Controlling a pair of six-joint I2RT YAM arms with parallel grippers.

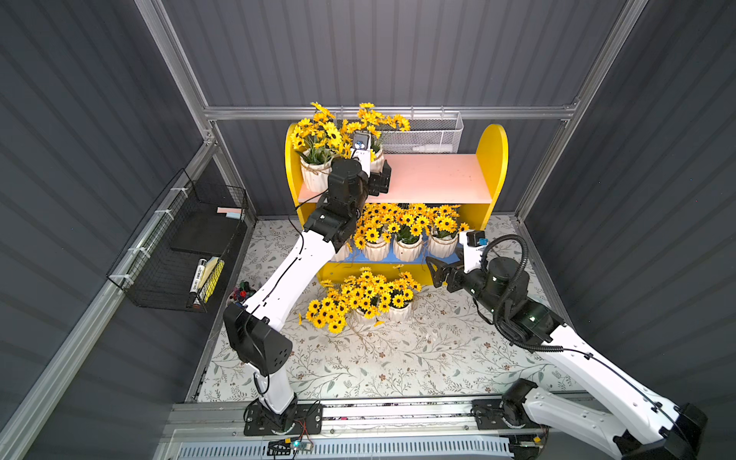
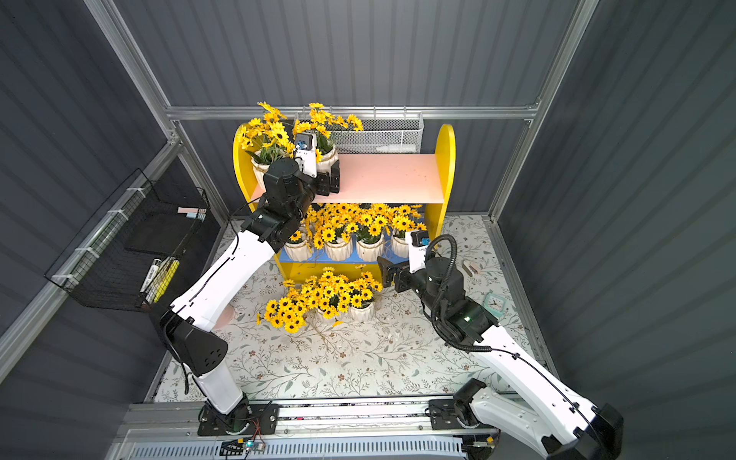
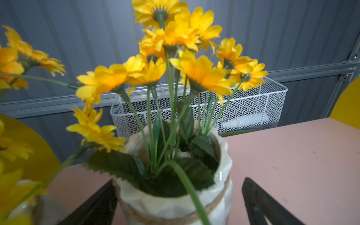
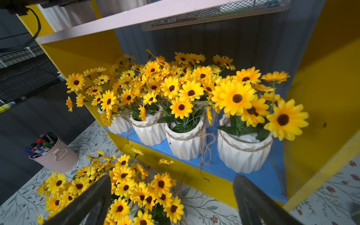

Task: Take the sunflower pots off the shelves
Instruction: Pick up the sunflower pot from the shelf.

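Left hand [image 3: 179, 180] is up on the pale pink upper board [image 1: 434, 175] of the yellow wooden two-tier shelf unit [image 1: 494, 159]. Its jaws are spread either side of a small white ribbed ceramic pot of yellow artificial sunflowers [image 3: 171, 204]. In the wrist view one black finger [image 3: 101, 202] sits close against the twine-wrapped wall, touching or nearly so, while the other stands clear. So that's a released hand straddling the pot, no squeeze on it.

The pot stands upright on the board, second from the left end, with a matching neighbour pot [image 1: 316, 177] just beside it by the left side panel. Down below, a row of the same sunflower pots [image 4: 185, 144] lines the blue lower board [image 4: 259, 177].

Right hand [image 1: 433, 271] hangs wide open, holding nothing. It is near the front edge of that blue board toward its right end, above the floral-patterned surface [image 1: 398, 358]. Two more pots [image 1: 398, 312] sit on that surface just in front of the shelves, blooms tangled together. A white mesh basket [image 1: 430, 135] is behind the unit, and a pink cup of markers [image 4: 56, 155] is off to the left.
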